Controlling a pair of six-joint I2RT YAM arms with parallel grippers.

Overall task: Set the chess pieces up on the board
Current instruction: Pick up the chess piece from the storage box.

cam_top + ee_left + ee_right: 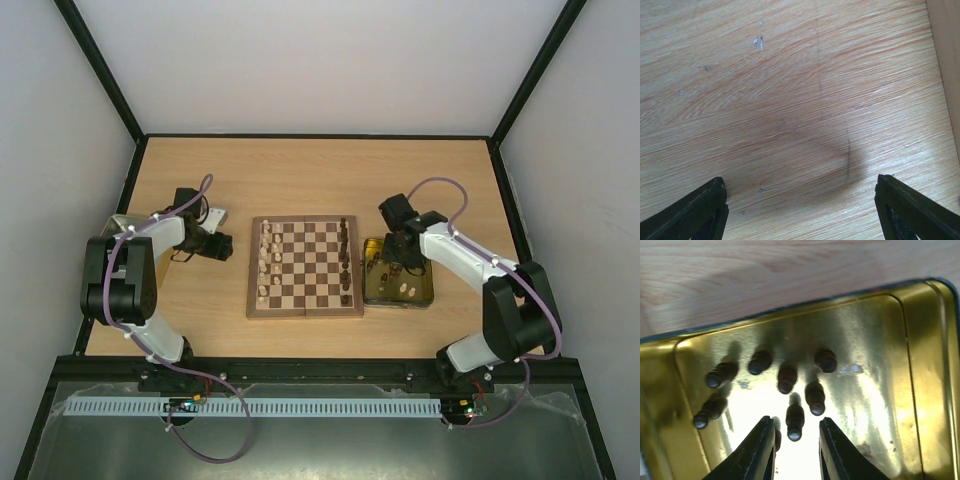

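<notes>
Wood counter (300, 165) carries the board (305, 268) between the arms, with cream pieces (264, 262) down its left edge and dark pieces (344, 262) down its right. Gold tray (920, 365) sits just right of it, holding loose dark pawns. Left claw (800, 212) gapes wide over bare counter, gripping nothing. Right claw (796, 421) is released, hovering above the dark pawns with none between its fingers yet. Risks: on closing, the right finger topples the neighbour pawn (815, 397) just beside it, or the round head squirts out.

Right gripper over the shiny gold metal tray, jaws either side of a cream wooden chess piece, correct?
No: no chess piece is between the right gripper's jaws yet, and the ones below them are dark brown, not cream, per the right wrist view; the gold tray part holds.
</notes>
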